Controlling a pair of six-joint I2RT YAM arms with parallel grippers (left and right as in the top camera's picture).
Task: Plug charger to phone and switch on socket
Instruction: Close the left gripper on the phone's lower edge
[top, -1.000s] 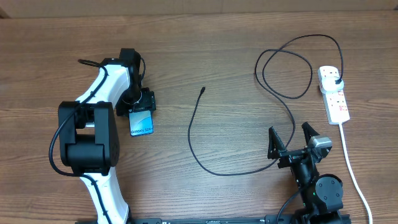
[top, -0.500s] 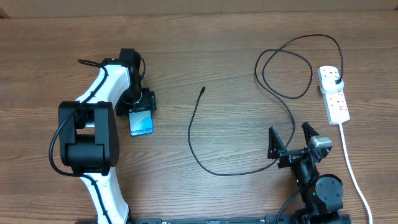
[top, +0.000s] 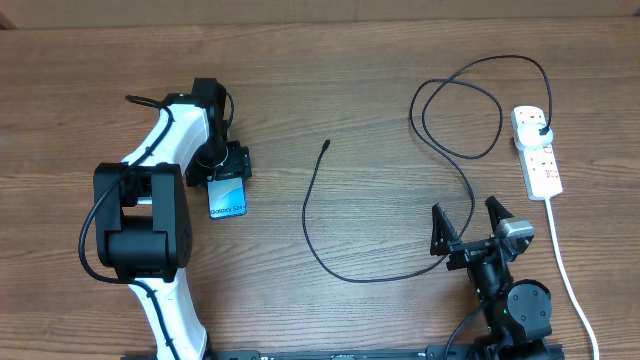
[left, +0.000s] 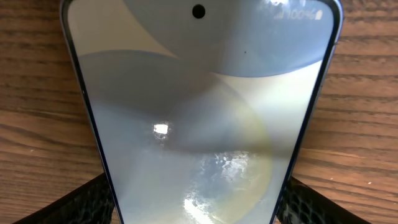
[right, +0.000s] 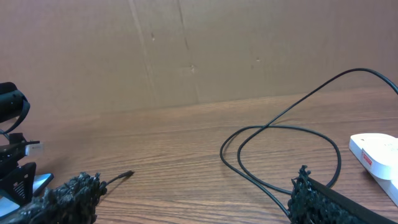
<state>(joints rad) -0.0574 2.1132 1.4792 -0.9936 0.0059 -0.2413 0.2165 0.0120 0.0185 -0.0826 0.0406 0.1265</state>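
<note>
So the left gripper (top: 225, 165) is straddling the phone (top: 228, 200), textured pads (left: 87, 202) pressed to both long edges. Looks like it's clamped across the width, though I can't swear how hard. The phone's long axis runs pretty much toward and away from the robot's base, and the punch-hole camera end points away from the fingers, so my guess is the port end is the one sticking out toward the base. The right gripper (top: 465, 210) is spread wide with nothing in it, held up over the right side of the table (top: 350, 60). The charger (top: 306, 210) is the bit that matters: its connector tip (top: 327, 144) lies loose between the two arms, off to the phone's right and well apart from it. The tip is actually closer to the left arm, but that one's busy, and a stretch of the cable runs just beside the right gripper, so I'd say it's the right arm's job. The black plug (top: 541, 131) already sits in the socket (top: 543, 170) at far right.
</note>
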